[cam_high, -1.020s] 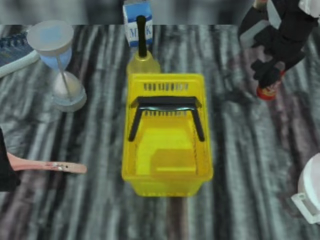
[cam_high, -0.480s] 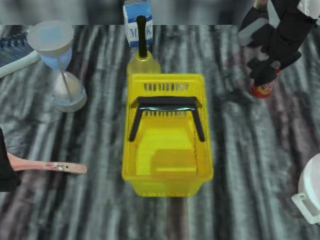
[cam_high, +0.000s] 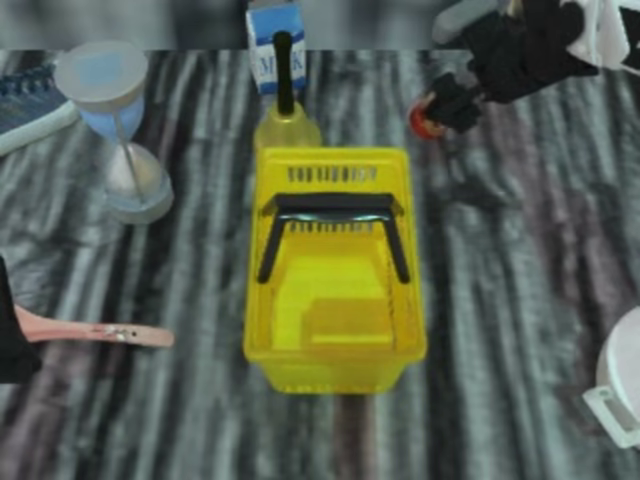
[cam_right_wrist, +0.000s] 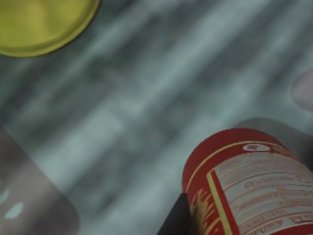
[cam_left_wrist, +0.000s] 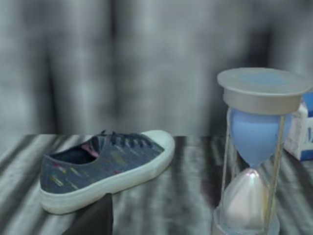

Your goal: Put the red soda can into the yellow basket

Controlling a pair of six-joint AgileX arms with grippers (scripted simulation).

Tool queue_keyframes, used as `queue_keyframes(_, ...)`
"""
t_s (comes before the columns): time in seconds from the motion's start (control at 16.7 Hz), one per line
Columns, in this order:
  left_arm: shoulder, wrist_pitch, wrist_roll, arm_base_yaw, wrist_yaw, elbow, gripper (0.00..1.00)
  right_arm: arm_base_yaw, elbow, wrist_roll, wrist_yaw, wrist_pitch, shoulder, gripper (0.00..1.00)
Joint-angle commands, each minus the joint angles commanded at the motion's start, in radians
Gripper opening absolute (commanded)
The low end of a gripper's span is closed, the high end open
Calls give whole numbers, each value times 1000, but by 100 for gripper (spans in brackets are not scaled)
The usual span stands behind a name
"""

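The right claw (cam_high: 450, 103) grips the red soda can (cam_high: 424, 121), holding it up beyond the yellow basket (cam_high: 335, 265), off its far right corner. Left arm parked left of the basket.

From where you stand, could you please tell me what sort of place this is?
Probably a simulated tabletop test scene, not a real room: unrelated props, a yellow basket, an hourglass, a sneaker and a milk carton, sit scattered on a grey-striped table.
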Motion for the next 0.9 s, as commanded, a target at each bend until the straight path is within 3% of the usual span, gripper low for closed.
queue_keyframes(0.54, 0, 0, 0, 0, 0, 0, 100, 83, -501, 294, -479, 985, -227, 0)
queue_keyframes(0.72, 0, 0, 0, 0, 0, 0, 100, 106, -635, 367, -605, 1216, -304, 0)
queue_keyframes(0.9, 0, 0, 0, 0, 0, 0, 100, 121, -721, 413, -688, 1352, -360, 0)
